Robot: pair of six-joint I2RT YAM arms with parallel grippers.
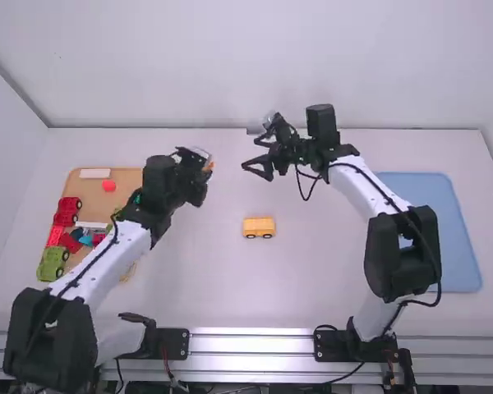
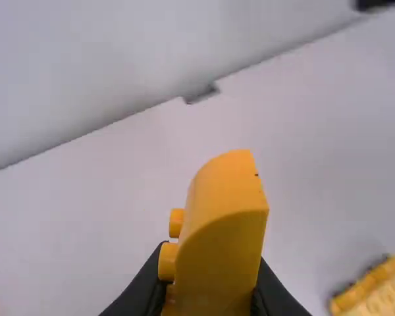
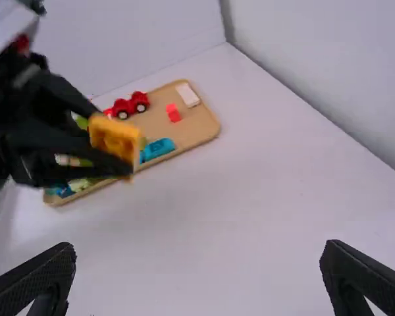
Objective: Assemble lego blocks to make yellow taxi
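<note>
In the high view my left gripper [image 1: 199, 174] is above the table, left of the middle, shut on an orange-yellow block [image 1: 208, 166]. In the left wrist view that curved block [image 2: 225, 230] with side studs stands between the fingers of my left gripper [image 2: 210, 299]. My right gripper [image 1: 261, 154] is right of it, over the back of the table; in the right wrist view my right gripper [image 3: 197, 263] is wide open with nothing between its fingers. The yellow wheeled base [image 1: 259, 226] sits on the table in front of both grippers.
A wooden tray [image 1: 133, 176] at the left holds a red car, a green car and several loose blocks, partly under my left arm. A blue tray [image 1: 431, 222] lies at the right behind my right arm. A wall closes off the table's back.
</note>
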